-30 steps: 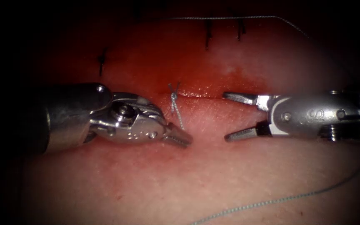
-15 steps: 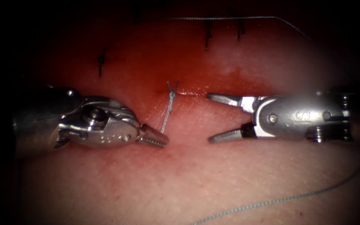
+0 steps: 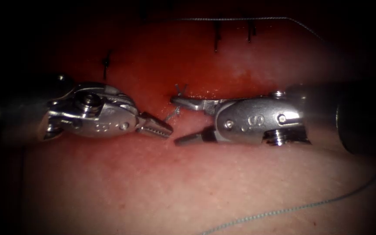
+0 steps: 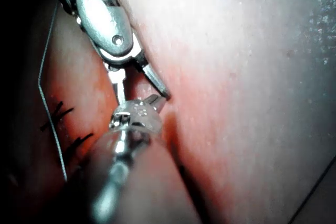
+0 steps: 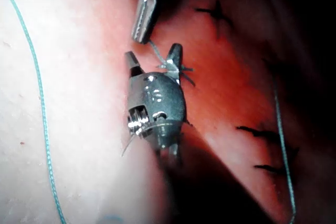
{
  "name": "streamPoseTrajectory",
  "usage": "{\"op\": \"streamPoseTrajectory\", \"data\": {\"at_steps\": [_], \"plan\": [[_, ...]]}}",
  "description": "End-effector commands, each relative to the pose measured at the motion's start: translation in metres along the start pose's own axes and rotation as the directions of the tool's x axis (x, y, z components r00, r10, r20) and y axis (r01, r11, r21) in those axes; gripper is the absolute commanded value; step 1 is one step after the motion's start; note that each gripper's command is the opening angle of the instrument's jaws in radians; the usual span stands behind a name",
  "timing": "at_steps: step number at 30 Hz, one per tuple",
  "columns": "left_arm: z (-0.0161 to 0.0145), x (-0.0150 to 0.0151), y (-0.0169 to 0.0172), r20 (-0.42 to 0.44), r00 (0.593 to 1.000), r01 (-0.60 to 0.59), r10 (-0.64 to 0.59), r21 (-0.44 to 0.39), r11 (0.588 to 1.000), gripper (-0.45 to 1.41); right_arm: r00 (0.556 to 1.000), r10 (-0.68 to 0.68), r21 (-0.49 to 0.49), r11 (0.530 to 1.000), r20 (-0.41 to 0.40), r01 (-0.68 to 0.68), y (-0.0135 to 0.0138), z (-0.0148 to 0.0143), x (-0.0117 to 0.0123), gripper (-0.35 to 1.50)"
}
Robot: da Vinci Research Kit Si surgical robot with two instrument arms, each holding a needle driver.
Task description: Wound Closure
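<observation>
**Open claw brackets a held thread tail at the cut**

Dark surroundings frame a lit slab of tissue (image 3: pixel 205 182), pale at the front and stained with red fluid (image 3: pixel 223 76) around the cut (image 3: pixel 236 92), which runs crosswise through the endoscope view.

A knot (image 3: pixel 180 90) sits on the cut near its left end. From it a short thread tail (image 3: pixel 172 115) slants down and to the left, its long axis running from the knot toward the left arm's claw (image 3: pixel 157 129). That claw is clenched on the tail's free end, just below the cut on the pale tissue.

The right arm's claw (image 3: pixel 182 120) comes in from the right with its jaws parted. The upper jaw lies along the cut with its tip almost at the knot; the lower jaw points left on the pale tissue, its tip near the left claw. The tail lies at the mouth of this opening, just beyond the jaw tips, between knot and left claw. It grasps nothing. My reading is that the right claw is the one lined up across the tail, with the tail crossing the gap at an angle.

A long loose thread (image 3: pixel 283 211) curves over the front tissue, well apart from both claws. Dark finished stitches (image 3: pixel 216 38) stand beyond the cut. I cannot make out a needle.
</observation>
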Motion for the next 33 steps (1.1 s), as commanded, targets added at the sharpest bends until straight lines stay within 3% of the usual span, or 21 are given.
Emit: {"op": "streamPoseTrajectory", "data": {"at_steps": [1, 17, 33], "plan": [[0.0005, -0.0002, -0.0006, 0.001, 1.0, -0.001, 0.001, 0.0, 1.0, -0.45, 1.0, -0.018, -0.006, 1.0, -0.004, 0.018, 0.0004, 0.0014, 0.0003, 1.15], [0.0002, 0.0, -0.0008, -0.002, 1.0, 0.026, -0.026, -0.001, 1.0, -0.45, 0.998, -0.065, -0.008, 0.998, -0.013, 0.065, -0.0005, 0.0067, -0.0011, 1.23], [0.0, 0.0009, -0.0017, -0.001, 0.999, 0.042, -0.042, 0.009, 0.999, -0.45, 0.997, -0.069, 0.0, 0.998, -0.019, 0.069, -0.0011, 0.0078, -0.0005, 1.23]]}}
